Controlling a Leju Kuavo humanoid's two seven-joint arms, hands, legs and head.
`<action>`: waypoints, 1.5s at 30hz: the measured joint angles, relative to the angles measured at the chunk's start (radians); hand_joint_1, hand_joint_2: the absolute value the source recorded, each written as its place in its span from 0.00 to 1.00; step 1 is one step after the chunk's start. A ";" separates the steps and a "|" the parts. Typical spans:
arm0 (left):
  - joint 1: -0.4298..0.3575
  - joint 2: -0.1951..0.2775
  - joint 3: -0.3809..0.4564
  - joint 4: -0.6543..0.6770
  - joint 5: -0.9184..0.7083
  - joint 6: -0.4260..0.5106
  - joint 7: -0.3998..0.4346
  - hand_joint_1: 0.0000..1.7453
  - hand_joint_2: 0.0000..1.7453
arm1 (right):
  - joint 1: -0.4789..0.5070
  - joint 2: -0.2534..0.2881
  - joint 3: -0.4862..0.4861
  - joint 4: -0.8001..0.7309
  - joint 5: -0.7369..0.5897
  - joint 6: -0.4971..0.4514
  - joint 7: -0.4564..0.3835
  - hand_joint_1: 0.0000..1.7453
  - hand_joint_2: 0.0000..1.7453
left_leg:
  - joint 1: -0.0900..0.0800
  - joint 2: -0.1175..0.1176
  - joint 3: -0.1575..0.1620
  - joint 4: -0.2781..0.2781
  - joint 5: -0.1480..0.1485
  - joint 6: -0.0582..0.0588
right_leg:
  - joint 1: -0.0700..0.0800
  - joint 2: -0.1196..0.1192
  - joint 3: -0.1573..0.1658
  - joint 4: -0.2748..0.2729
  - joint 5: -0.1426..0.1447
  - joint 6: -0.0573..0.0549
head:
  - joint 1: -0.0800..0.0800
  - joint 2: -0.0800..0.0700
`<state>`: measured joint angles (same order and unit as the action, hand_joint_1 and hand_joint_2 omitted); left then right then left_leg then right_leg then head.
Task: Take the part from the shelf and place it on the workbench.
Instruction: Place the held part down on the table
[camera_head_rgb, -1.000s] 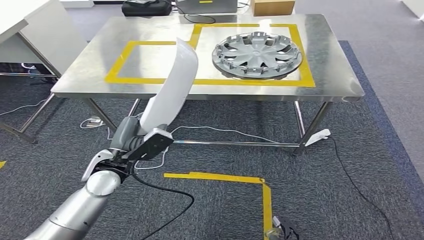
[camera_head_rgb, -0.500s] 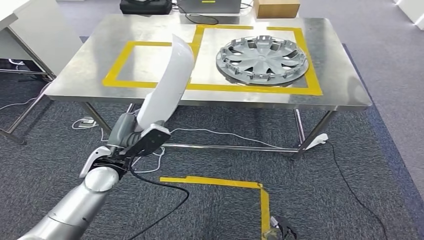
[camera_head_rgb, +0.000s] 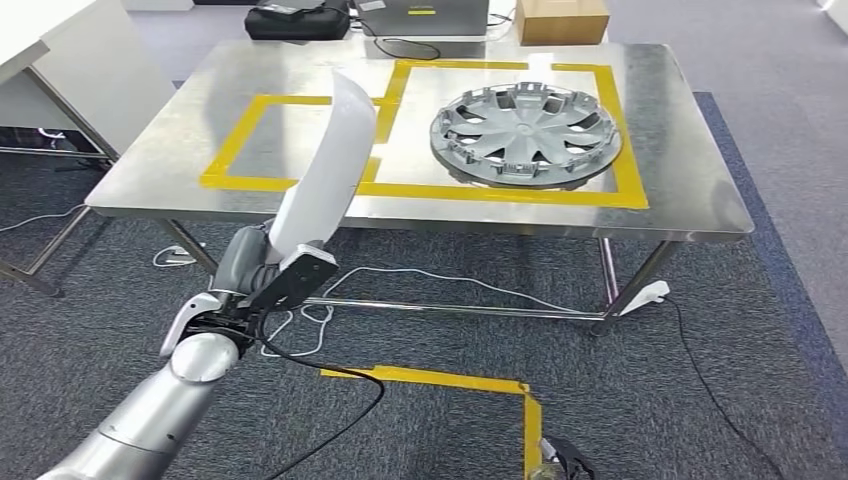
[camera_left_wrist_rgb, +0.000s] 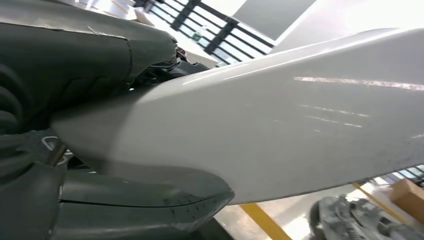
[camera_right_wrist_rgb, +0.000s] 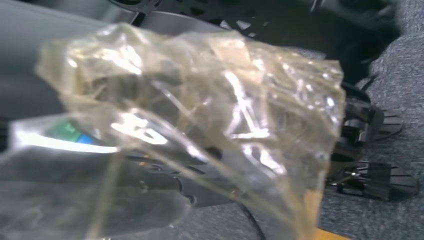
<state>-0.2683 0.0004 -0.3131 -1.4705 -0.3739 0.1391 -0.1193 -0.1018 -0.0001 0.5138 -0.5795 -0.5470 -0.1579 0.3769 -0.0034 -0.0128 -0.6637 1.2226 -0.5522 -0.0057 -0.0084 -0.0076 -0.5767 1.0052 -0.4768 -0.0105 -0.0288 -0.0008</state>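
Head view, facing a stainless-steel workbench (camera_head_rgb: 690, 170) marked out in yellow tape: left hand (camera_head_rgb: 262, 272) clamped on the lower end of a long, curved, glossy white plastic part (camera_head_rgb: 325, 170), blade rising up and away from the fingers and leaning over the bench's near edge. Beyond the part's tip, a smaller yellow-taped rectangle (camera_head_rgb: 225, 155) lies bare; off to the right of it, a silver plastic hubcap (camera_head_rgb: 525, 130) sits inside a larger taped square.

Left wrist view, close in: thick grey thumb (camera_left_wrist_rgb: 150, 200) pressed along one face of the white part (camera_left_wrist_rgb: 280, 125), darker fingers (camera_left_wrist_rgb: 90, 55) wrapped over the other. Fingers drawn well in, no gap against the plastic, grip low near the part's base.

Step in hand, by judgement: carrying the part in to the bench. Best done by closing the remaining ground squarely, lifting the base above the table edge before reaching, then laying the blade flat inside the bare rectangle, well apart from the hubcap. Long lever above a low grip, so slow wrist turns advised; release only once the part rests along its length.

Right wrist view: right hand's state impossible to tell behind crinkled clear plastic film (camera_right_wrist_rgb: 200, 125) close to the lens.
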 joint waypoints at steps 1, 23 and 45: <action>0.003 0.000 0.002 0.004 0.000 0.003 0.002 1.00 1.00 | 0.000 0.000 0.000 0.000 0.001 0.000 0.000 0.00 0.00 | 0.001 0.000 -0.034 0.039 -0.017 -0.001 | 0.001 -0.006 0.009 0.000 -0.009 -0.001 | 0.000 0.000; -0.015 -0.016 0.014 0.047 -0.027 -0.014 0.017 1.00 1.00 | -0.012 0.000 -0.002 -0.003 0.012 0.004 0.035 0.00 0.00 | -0.011 -0.051 0.098 -0.209 0.070 0.042 | 0.011 0.010 -0.068 0.019 0.027 0.033 | 0.006 0.000; -0.059 -0.006 -0.047 0.076 -0.077 -0.123 0.000 1.00 1.00 | -0.023 0.000 -0.005 -0.003 0.019 0.030 0.061 0.00 0.00 | 0.000 0.002 0.042 -0.211 0.122 0.051 | 0.010 0.006 -0.039 0.178 -0.098 0.043 | 0.005 0.000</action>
<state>-0.3278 -0.0051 -0.3599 -1.3944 -0.4507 0.0158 -0.1190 -0.1253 -0.0004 0.5093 -0.5827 -0.5283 -0.1280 0.4382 -0.0033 -0.0108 -0.6215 1.0118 -0.4300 0.0451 0.0020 -0.0015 -0.6161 1.1835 -0.5750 0.0321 -0.0235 -0.0009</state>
